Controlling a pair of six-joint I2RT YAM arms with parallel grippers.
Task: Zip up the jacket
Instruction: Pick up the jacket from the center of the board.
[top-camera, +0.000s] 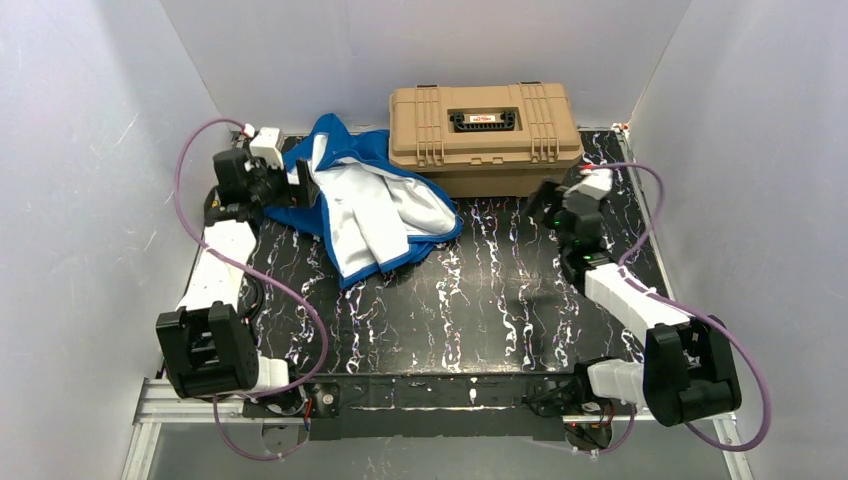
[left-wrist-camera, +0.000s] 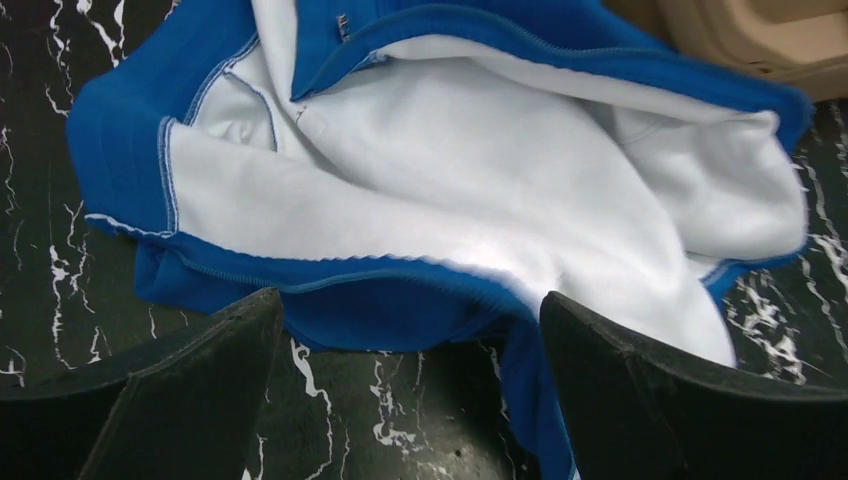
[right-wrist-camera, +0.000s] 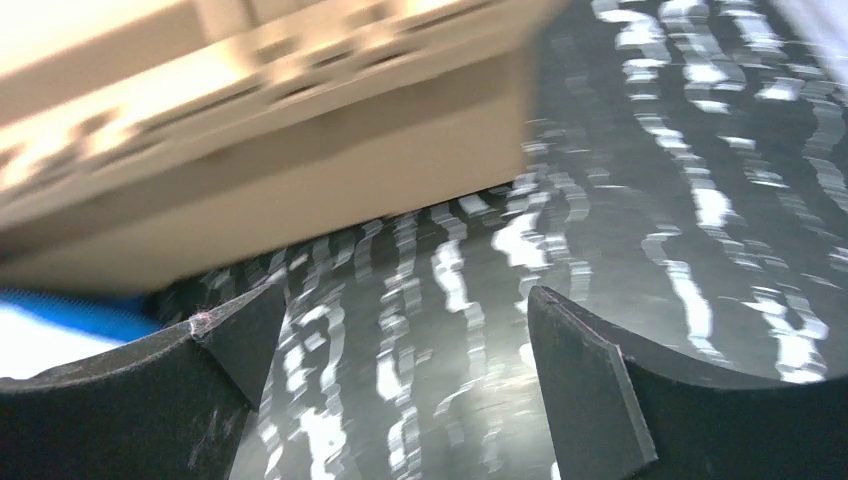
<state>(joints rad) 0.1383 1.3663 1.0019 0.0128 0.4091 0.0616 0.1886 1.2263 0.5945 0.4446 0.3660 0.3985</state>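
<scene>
The royal-blue jacket (top-camera: 372, 208) lies crumpled and open at the back left of the table, its pale lining facing up. In the left wrist view the jacket (left-wrist-camera: 450, 190) fills the upper frame, with a blue hem edge drooping between the fingers. My left gripper (top-camera: 303, 183) is open at the jacket's left edge; in its own view the left gripper (left-wrist-camera: 410, 320) has its jaws wide apart, with the fabric just ahead of them. My right gripper (top-camera: 547, 200) is open and empty above the bare table, right of the jacket and in front of the case; the right gripper (right-wrist-camera: 400, 320) holds nothing.
A tan hard-plastic case (top-camera: 484, 136) stands at the back centre, touching the jacket's right side; the case (right-wrist-camera: 250, 150) looms close in the right wrist view. The black marbled table (top-camera: 480, 300) is walled by white panels on three sides.
</scene>
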